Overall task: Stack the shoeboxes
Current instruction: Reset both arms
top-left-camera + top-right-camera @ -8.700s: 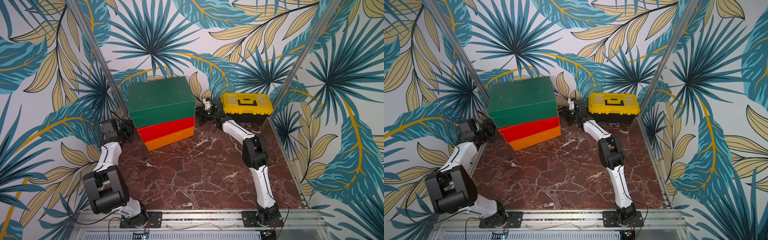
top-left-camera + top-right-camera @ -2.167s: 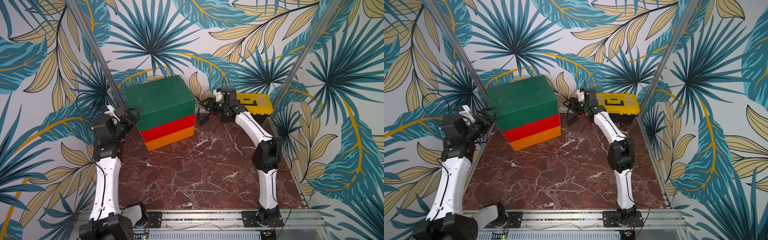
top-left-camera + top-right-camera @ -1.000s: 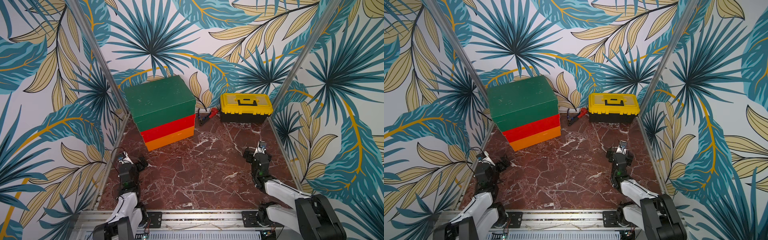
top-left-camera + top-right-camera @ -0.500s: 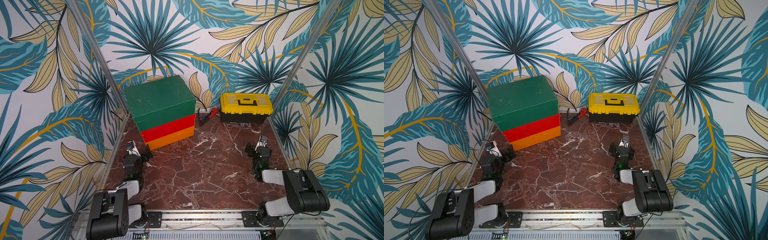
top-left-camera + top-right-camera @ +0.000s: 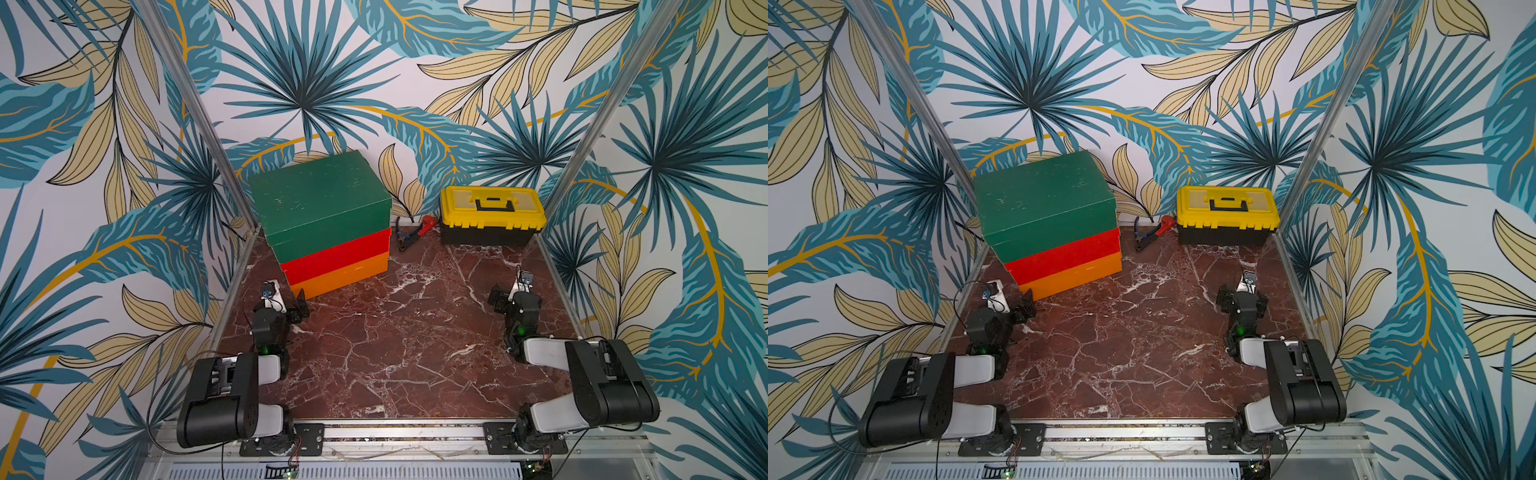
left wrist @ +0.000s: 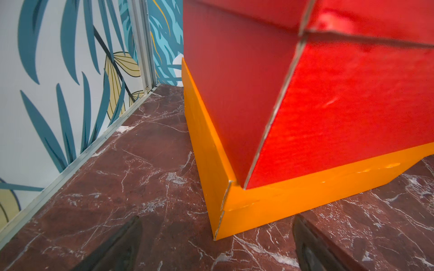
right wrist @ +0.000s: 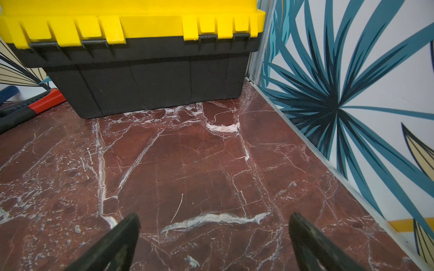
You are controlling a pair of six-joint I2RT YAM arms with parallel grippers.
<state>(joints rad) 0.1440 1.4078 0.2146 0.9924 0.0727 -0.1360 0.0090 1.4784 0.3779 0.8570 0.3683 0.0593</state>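
Observation:
The three shoeboxes stand in one stack at the back left in both top views: green on red on orange. My left gripper hovers low above the floor just in front of the stack's near corner, open and empty. In the left wrist view its fingers straddle the corner of the orange box, apart from it, with the red box above. My right gripper rests open and empty at the right side, far from the stack.
A yellow-lidded black toolbox stands at the back right, straight ahead of the right gripper. Red- and blue-handled pliers lie between the toolbox and the stack. Patterned walls with metal rails close in the marble floor.
Both arms have left the stack's sides and folded down near the front rail. Over the last second both open grippers have edged toward the back. The stack has not moved.

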